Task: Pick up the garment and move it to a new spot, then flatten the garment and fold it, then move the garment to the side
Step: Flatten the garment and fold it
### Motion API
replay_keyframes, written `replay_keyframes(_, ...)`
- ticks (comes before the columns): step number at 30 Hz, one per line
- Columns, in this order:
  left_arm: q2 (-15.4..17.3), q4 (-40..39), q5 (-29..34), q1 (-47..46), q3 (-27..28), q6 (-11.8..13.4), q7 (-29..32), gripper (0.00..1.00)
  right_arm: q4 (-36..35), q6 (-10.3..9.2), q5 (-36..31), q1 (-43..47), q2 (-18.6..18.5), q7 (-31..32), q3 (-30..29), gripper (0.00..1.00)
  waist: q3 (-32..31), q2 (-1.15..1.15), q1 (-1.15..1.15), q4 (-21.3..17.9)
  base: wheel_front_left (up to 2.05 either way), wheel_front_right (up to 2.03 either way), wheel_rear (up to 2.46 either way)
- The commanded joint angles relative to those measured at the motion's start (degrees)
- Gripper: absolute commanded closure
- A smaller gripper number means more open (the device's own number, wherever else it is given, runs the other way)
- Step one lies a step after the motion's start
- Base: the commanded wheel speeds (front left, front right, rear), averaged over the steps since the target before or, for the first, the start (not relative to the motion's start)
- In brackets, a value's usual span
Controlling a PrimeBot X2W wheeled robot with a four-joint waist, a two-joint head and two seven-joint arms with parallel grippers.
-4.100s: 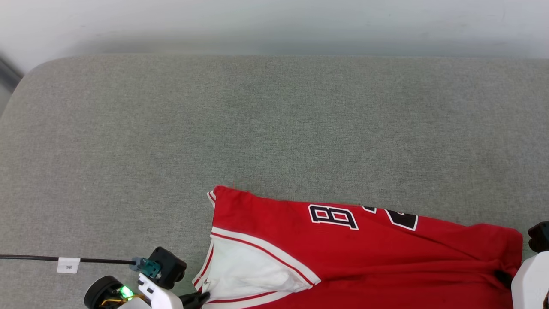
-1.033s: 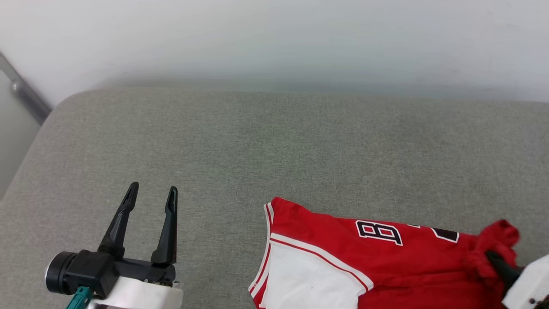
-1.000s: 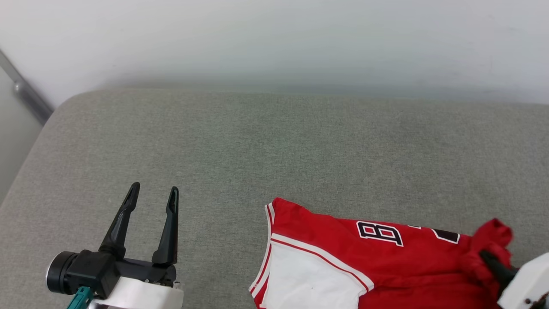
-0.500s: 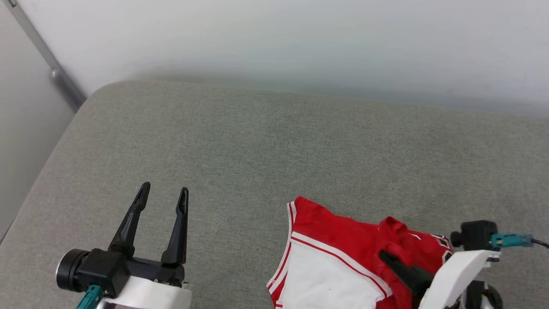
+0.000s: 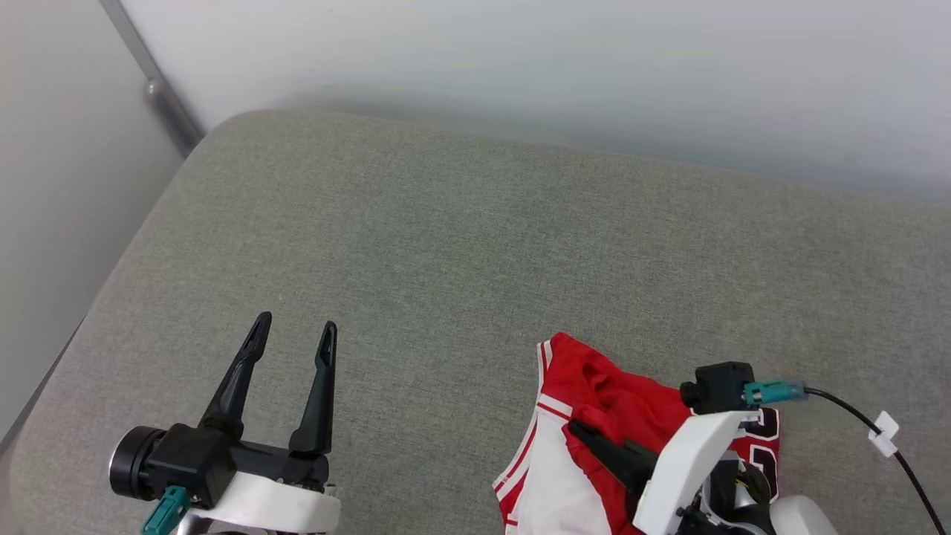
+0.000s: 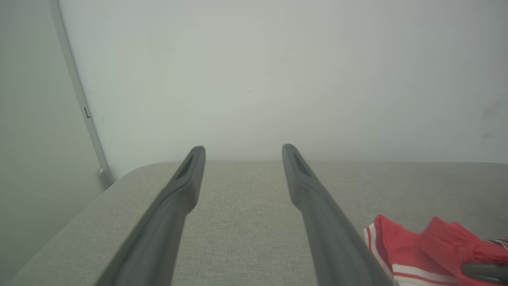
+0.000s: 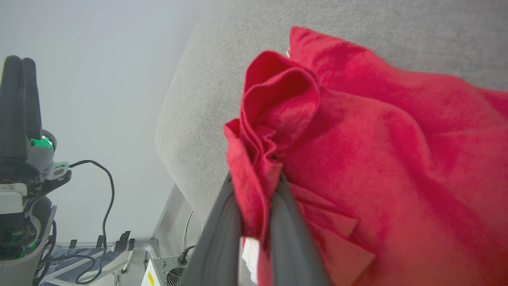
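Fig.: R arm enters from lower right, white forearm angled up and to the left. The right gripper (image 5: pixel 576 426) is clamped on a bunched fold of the garment (image 5: pixel 617 394), w/ red cloth pinched betw. both fingers in the right wrist view. L arm sits at lower left; the left gripper (image 5: pixel 296 324) has its fingers wide apart, raised over the grey cushion (image 5: pixel 475 245). Garment lies near the cushion's front edge, to the right of the L gripper and well apart from it, w/ red body doubled over the white inside. Vs. a sec. ago: shirt then lay spread w/ the black print showing; now it is folded onto itself and the print is partly covered. Camera has swung too.
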Motion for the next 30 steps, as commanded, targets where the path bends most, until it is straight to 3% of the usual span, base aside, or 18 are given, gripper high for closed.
replay_keyframes(1,-0.1,0.15,-0.11,-0.8,0.12,-0.08,-0.12,0.0,1.01,0.0,0.42,-1.45,0.04,-0.86,0.8,1.0,0.11,0.0,0.0,0.4,0.0,0.0,0.0)
replay_keyframes(3,-0.19,0.29,-0.15,-0.93,-0.04,-0.08,-0.12,0.0,2.62,0.0,-0.53,-2.69,0.05,-1.9,2.17,0.96,0.11,0.0,0.0,0.79,0.0,0.0,0.0)
replay_keyframes(4,-0.25,0.39,-0.15,-0.97,-0.15,-0.08,-0.12,0.0,3.16,0.0,-0.88,-3.22,0.05,-2.2,2.88,0.39,0.08,0.0,0.0,0.93,0.0,0.0,0.0)
replay_keyframes(5,-0.26,0.47,-0.14,-0.98,-0.18,-0.08,-0.12,0.0,3.67,0.0,-1.09,-3.58,0.05,-2.3,3.49,0.0,0.02,0.0,0.0,1.03,0.0,0.0,0.0)
replay_keyframes(13,0.02,-0.32,-0.61,-0.27,0.65,-0.08,-0.12,0.0,2.13,0.0,-3.64,-5.95,0.0,-3.42,4.41,0.0,-0.76,0.0,0.0,-0.4,0.0,0.0,0.0)
replay_keyframes(18,0.31,-0.04,-0.77,0.07,0.83,-0.08,-0.12,0.0,-0.39,0.0,-13.07,-8.96,-0.42,-4.74,-0.59,0.0,-1.36,0.0,0.0,-2.72,0.0,0.0,0.0)
replay_keyframes(22,0.28,0.04,-1.01,0.09,0.61,-0.08,-0.12,0.0,-3.66,0.0,-20.85,-10.76,-4.56,-7.48,-4.14,0.0,-1.5,0.0,0.0,-4.82,0.0,0.0,0.0)
replay_keyframes(30,-0.67,-0.37,-3.02,-0.5,1.13,-0.08,-0.12,0.0,-9.9,-0.01,-27.06,-7.09,-13.54,-17.85,-12.04,0.0,-0.93,0.0,0.0,-8.73,0.0,0.0,0.0)
